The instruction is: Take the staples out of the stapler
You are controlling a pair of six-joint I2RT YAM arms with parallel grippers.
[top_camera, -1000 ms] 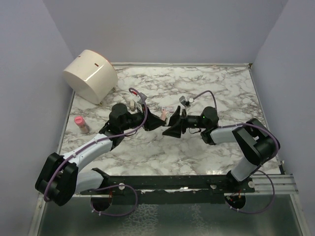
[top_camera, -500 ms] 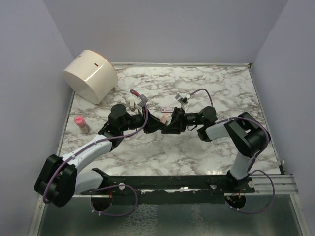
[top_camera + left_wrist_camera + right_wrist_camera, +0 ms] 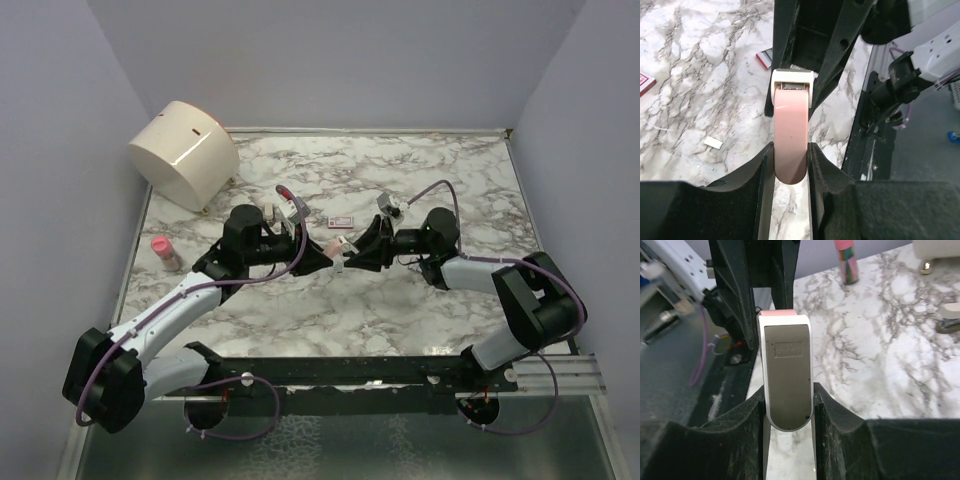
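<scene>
The left gripper point(image 3: 790, 150) has its jaws closed on the rounded rear end of the stapler point(image 3: 790, 120), pads pressed on both flanks. The right gripper point(image 3: 788, 395) has its jaws closed on the opposite end. The stapler thus spans the two arms end to end and appears to be held clear of the bench point(image 3: 450, 170), over its middle.

Handling, as a judgement:
- The stapler is light and rigid, with smooth plastic flanks. A narrow grip can slip or let the body twist.
- It is hinged, so a squeeze across top and base would close it. The side grip used here leaves the hinge free.
- Hold the body at one end and work the metal channel at the other.
- The staples are thin and brittle as a strip and will likely break up if pinched. None can be made out in any view; they are presumably inside.

View differences:
- Left wrist: shows the pink upper shell and the white front end with a grey metal edge. On the bench below lie a small white piece point(image 3: 713, 143) and a small red-and-white box point(image 3: 644, 82).
- Right wrist: shows the grey underside plate with embossed marking, and a pink bottle point(image 3: 846, 260) beyond.
- Top external: the stapler is almost hidden between the fingers. This view shows both arms and the cream drum point(image 3: 183, 152).
</scene>
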